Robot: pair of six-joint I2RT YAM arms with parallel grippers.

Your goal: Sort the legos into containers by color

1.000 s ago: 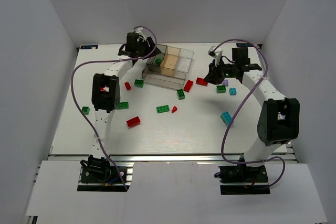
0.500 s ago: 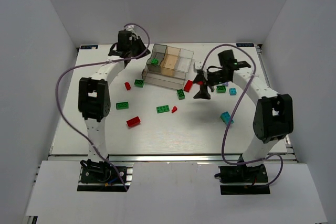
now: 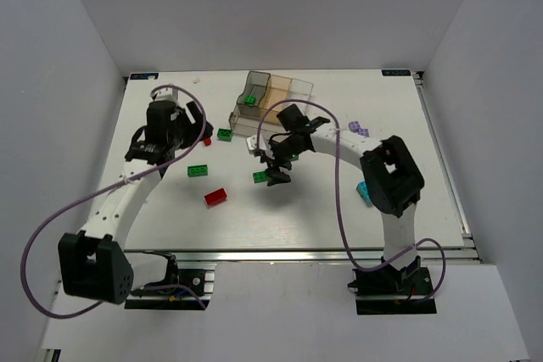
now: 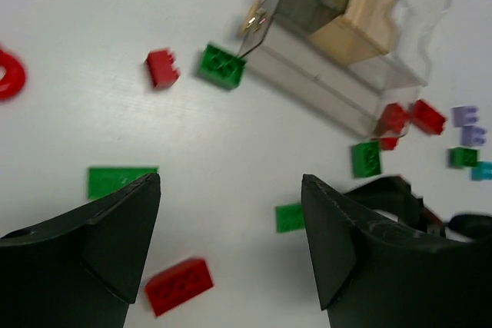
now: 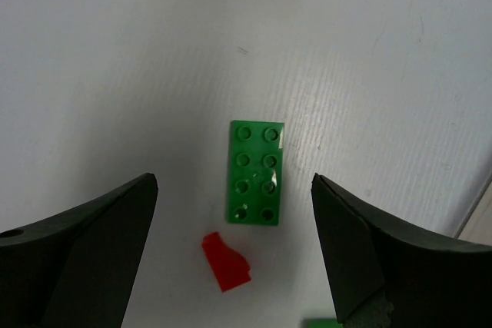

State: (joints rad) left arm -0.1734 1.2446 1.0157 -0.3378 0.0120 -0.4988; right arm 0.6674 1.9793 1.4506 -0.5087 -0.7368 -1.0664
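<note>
The clear divided tray (image 3: pixel 284 95) stands at the back middle, with one green lego (image 3: pixel 250 100) in its left compartment. My right gripper (image 3: pixel 273 169) hangs open over a flat green lego (image 5: pixel 254 172) that has a small red piece (image 5: pixel 227 262) beside it; nothing is between the fingers. Left of the tray, my left gripper (image 3: pixel 188 129) is open and empty above the table. Below it lie a red lego (image 4: pixel 178 286) and a flat green lego (image 4: pixel 121 180). A green lego (image 3: pixel 225 134) and a small red one (image 4: pixel 161 67) lie near the tray's left corner.
Purple legos (image 3: pixel 358 129) lie right of the tray, and a cyan one (image 3: pixel 363 191) shows beside the right arm. Red legos (image 4: pixel 419 117) and green ones (image 4: pixel 367 158) lie in front of the tray. White walls close in the table on three sides.
The left arm has drawn back from the tray toward the near left, and its gripper is open again. The right arm has swung left from the table's right side to the middle, jaws opened.
</note>
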